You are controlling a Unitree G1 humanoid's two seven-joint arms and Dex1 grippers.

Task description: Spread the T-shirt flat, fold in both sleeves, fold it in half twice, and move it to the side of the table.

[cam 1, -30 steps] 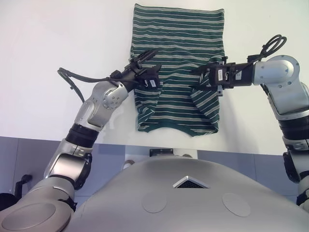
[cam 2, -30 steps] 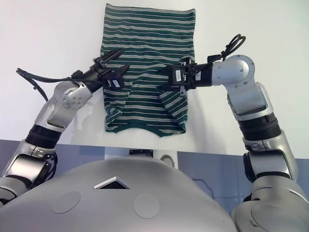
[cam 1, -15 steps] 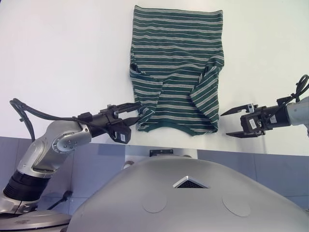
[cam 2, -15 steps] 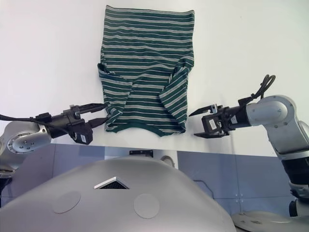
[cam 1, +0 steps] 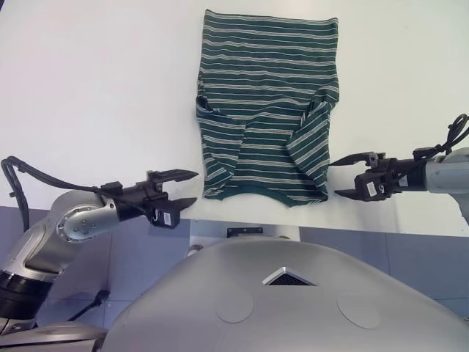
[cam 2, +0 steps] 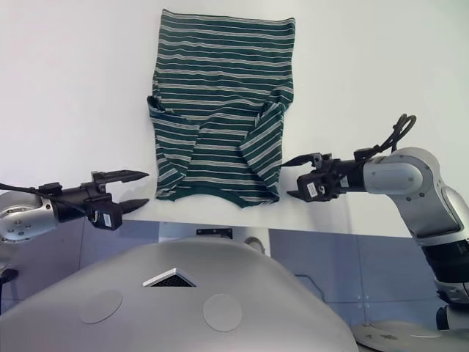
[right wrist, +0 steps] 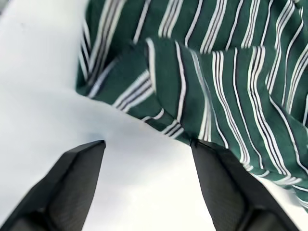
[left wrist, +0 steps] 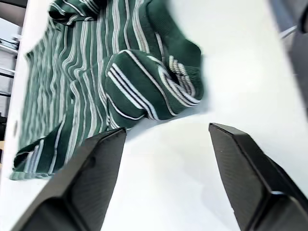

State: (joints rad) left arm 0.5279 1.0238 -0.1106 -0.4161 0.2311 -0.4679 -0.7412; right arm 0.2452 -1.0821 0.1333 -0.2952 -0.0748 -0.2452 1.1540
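Since both sleeves (cam 1: 311, 139) lie folded in on the T-shirt (cam 1: 267, 73) at the desk's (cam 1: 88, 88) near edge, I judge the first halving comes next: my left tool (cam 1: 192, 186) and right tool (cam 1: 335, 178), wide open and empty, flank the near corners they must pinch.

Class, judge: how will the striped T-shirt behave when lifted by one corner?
The T-shirt looks floppy: its folded-in sleeves wrinkle and bunch, so it would likely sag and unfold. It lies thin on the table, so probably light. Pushed, it would likely ruck up.
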